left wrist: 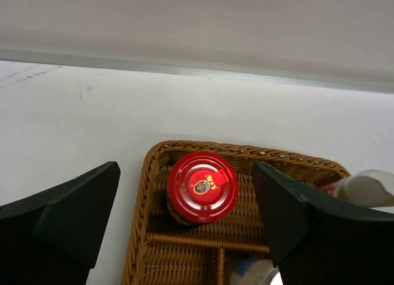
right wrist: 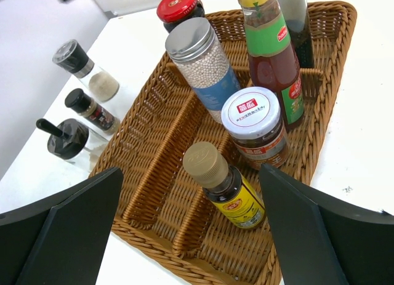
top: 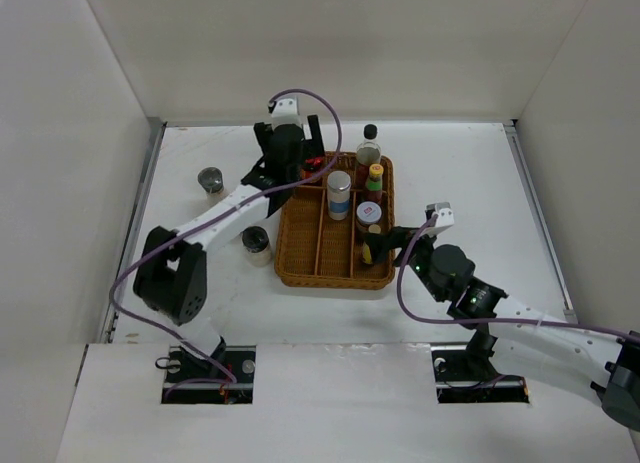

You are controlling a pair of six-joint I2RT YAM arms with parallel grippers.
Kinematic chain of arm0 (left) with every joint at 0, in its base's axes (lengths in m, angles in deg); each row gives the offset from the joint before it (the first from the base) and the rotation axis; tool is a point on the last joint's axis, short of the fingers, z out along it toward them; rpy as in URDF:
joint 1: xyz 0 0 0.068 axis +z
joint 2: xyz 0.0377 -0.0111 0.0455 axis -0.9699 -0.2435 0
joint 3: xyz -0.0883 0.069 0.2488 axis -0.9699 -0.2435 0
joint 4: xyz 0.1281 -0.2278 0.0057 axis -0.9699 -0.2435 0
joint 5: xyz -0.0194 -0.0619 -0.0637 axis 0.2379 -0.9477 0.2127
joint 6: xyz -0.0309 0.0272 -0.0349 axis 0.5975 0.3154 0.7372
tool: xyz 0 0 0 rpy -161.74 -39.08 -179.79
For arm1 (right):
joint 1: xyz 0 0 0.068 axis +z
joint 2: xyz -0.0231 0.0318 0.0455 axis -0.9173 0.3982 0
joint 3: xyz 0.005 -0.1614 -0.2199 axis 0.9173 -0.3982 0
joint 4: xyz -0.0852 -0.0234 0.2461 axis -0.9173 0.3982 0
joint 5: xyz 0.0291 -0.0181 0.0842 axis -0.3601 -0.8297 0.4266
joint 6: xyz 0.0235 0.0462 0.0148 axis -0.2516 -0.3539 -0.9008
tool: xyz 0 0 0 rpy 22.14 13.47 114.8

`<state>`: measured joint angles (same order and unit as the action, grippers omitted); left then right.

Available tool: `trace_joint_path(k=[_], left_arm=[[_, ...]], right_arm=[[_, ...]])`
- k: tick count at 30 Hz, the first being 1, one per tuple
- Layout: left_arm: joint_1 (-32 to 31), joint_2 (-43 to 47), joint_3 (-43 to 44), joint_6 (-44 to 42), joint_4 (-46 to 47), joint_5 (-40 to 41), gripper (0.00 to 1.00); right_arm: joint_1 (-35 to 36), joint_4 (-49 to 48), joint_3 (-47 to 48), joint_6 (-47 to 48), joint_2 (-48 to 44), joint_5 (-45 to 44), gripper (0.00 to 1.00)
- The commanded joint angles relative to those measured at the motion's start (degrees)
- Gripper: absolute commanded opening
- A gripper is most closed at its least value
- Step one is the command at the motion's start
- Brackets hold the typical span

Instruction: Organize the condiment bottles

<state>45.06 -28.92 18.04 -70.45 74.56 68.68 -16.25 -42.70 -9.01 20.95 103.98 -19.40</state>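
Note:
The brown wicker tray (top: 300,275) holds several bottles. The red-lidded dark jar (left wrist: 202,188) stands in its far left corner. My left gripper (left wrist: 184,174) hovers open above it, one finger on each side, not touching. A silver-capped shaker (right wrist: 203,57), a yellow-capped sauce bottle (right wrist: 271,45), a white-lidded jar (right wrist: 255,122) and a tan-capped dark bottle (right wrist: 225,186) stand in the tray's right compartments. My right gripper (right wrist: 191,171) is open, its fingers either side of the tan-capped bottle and clear of it. A black-capped clear bottle (top: 369,143) stands at the tray's far edge.
Left of the tray on the white table stand a black-capped shaker (right wrist: 83,63), a small dark-capped bottle (right wrist: 92,109) and a black-lidded jar (right wrist: 64,140). The tray's leftmost long compartment holds nothing. White walls enclose the table.

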Motion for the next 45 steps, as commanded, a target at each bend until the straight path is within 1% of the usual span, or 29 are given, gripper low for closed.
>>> trace_joint_path(k=[1, 5, 8, 9, 11, 12, 14, 15, 16, 20, 22, 25, 32, 34, 40, 43, 45], left_arm=[[-0.6, 10.2, -4.7, 1.0, 4.1, 4.9, 0.89], [0.5, 19.2, -13.5, 3.1, 3.2, 12.1, 0.86], [5.0, 22.9, -16.1, 4.3, -1.7, 16.3, 0.85], [6.7, 23.5, -16.1, 4.9, -4.2, 16.5, 0.85], [10.1, 23.7, -15.7, 6.7, -8.8, 16.2, 0.86], [11.5, 23.3, -15.3, 7.8, -11.1, 15.3, 0.86], [13.7, 22.1, -14.3, 8.7, -14.6, 13.2, 0.87], [16.6, 19.8, -13.4, 10.3, -18.3, 10.7, 0.88], [16.8, 19.6, -13.4, 10.4, -18.6, 10.5, 0.88], [19.1, 17.1, -13.3, 11.3, -19.9, 10.0, 0.89], [20.3, 14.8, -12.4, 11.0, -20.3, 9.6, 0.90], [21.6, 12.0, -11.4, 11.0, -19.9, 8.5, 0.89], [22.9, 7.8, -9.2, 10.3, -17.5, 7.1, 0.89], [23.3, 6.5, -8.3, 9.8, -17.1, 6.7, 0.85], [24.0, 3.8, -7.1, 8.6, -15.5, 6.9, 0.70], [24.0, 4.0, -7.6, 8.5, -15.1, 7.1, 0.59], [23.9, 6.2, -9.1, 9.3, -13.9, 7.1, 0.53]], right_arm=[[-0.1, -3.4, -0.4, -1.0, -1.2, 0.5, 0.99], [-0.1, -3.4, -0.5, -1.2, -1.4, 0.6, 0.97], [-0.1, -3.4, 0.0, -1.0, -0.4, 0.8, 0.90], [-0.1, -3.4, 0.2, -0.7, -0.1, 0.9, 0.84], [0.2, -3.4, 0.3, -0.5, 0.2, 0.8, 0.67], [0.2, -3.4, 0.3, -0.5, 0.0, 0.8, 0.60], [0.2, -2.9, 0.3, -0.5, -0.7, 0.8, 0.54], [0.2, -2.9, -0.1, -0.6, -2.3, 0.8, 0.56], [0.2, -2.9, -0.2, -0.7, -2.4, 0.8, 0.57], [0.2, -2.7, -0.3, -1.1, -2.7, 0.9, 0.77], [0.2, -2.7, -0.2, -1.0, -2.3, 0.9, 0.82], [0.4, -2.7, -0.1, -1.0, -2.1, 1.0, 0.85], [0.4, -2.7, 0.0, -0.9, -2.0, 1.0, 0.85], [0.4, -2.7, 0.0, -0.9, -1.7, 1.0, 0.85], [0.5, -2.8, 0.1, -0.7, -1.3, 1.0, 0.85], [0.5, -2.7, 0.1, -0.6, -1.4, 1.0, 0.85], [0.5, -2.8, 0.0, -0.5, -1.6, 0.9, 0.85]])
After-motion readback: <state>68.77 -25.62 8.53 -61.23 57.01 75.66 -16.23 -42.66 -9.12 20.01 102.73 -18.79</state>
